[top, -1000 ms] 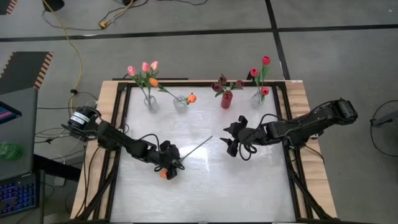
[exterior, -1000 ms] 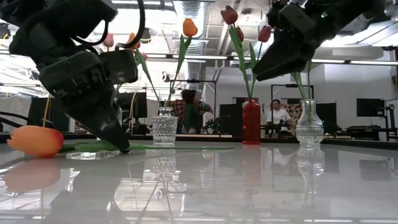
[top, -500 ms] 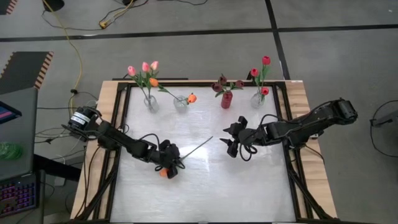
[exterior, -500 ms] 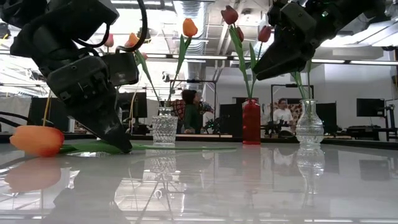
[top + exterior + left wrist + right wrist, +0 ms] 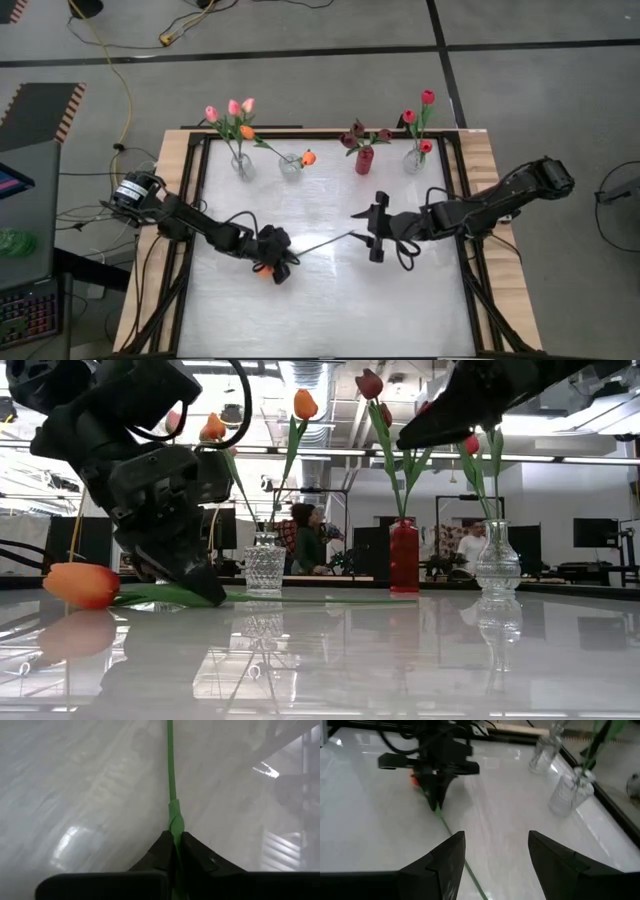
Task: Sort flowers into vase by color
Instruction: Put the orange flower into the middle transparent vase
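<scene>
Left claw [image 5: 282,264] clamped tight on green stem of orange tulip [image 5: 82,584] lying flat on worktop [image 5: 330,300], grip near head. Right claw [image 5: 372,232] spread wide, empty, held well above worktop near far stem tip. Lift slow, keep stem pinched. Target likely clear vase with orange tulips [image 5: 291,166]; feed stem tip-first.

Yellow cable [image 5: 118,75] on floor; people [image 5: 310,540] behind table [image 5: 330,290].
</scene>
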### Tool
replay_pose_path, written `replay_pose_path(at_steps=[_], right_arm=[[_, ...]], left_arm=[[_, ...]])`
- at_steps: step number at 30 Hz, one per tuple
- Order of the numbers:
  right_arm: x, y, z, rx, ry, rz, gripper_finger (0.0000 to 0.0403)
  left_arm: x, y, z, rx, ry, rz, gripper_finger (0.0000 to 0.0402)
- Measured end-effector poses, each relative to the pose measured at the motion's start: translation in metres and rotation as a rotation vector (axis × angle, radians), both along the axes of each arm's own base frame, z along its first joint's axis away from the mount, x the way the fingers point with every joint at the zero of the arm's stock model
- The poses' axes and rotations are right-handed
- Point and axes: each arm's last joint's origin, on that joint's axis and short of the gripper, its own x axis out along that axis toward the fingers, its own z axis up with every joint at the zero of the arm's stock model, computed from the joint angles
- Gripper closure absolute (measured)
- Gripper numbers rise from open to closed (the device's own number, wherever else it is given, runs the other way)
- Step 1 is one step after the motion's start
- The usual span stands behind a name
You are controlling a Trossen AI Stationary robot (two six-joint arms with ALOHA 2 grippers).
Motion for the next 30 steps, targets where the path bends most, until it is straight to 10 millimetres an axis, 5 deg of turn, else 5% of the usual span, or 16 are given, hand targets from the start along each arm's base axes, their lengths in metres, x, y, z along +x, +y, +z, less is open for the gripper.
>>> replay_pose_path(at_steps=[15, 30], right_arm=[[-0.002, 0.009, 0.0, -0.033, 0.003, 0.044, 0.0159], [-0.002, 0.01, 0.001, -0.257, 0.047, 0.153, 0.0159]], left_arm=[[0.016, 0.008, 0.013, -0.092, -0.123, 0.02, 0.0392], [0.053, 0.022, 0.054, -0.265, -0.27, 0.156, 0.0393]])
